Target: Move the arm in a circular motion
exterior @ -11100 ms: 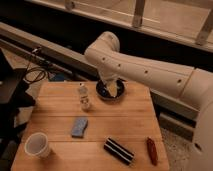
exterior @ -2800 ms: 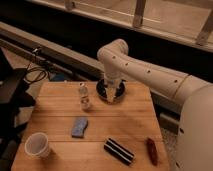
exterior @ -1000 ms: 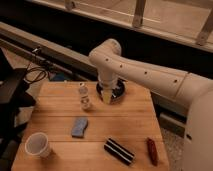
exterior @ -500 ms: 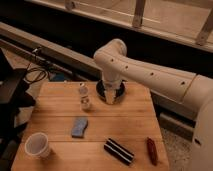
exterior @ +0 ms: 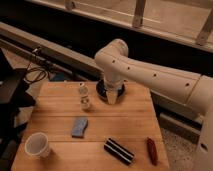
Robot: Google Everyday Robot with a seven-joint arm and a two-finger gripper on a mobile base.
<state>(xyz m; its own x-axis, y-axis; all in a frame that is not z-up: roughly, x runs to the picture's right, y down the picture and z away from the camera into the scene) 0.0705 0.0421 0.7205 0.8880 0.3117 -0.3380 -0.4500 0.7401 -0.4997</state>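
Note:
The arm (exterior: 150, 75) is glossy white with dark dots along its casing. It reaches in from the right edge and bends down at a bulbous elbow (exterior: 112, 57) over the far side of the wooden table (exterior: 60, 107). The gripper (exterior: 112, 96) points down at the table's back edge, just over a dark round dish (exterior: 104, 88). The gripper's tip is partly merged with the dish behind it.
On the table stand a small clear bottle (exterior: 85, 97), a blue sponge (exterior: 80, 127), a white cup (exterior: 38, 145), a black striped object (exterior: 119, 151) and a red object (exterior: 152, 150). Cables (exterior: 35, 72) and dark equipment (exterior: 12, 97) lie at the left.
The elbow and the gripper have swung a little to the right over the dish, after having shifted left a second ago. The objects on the table have not moved.

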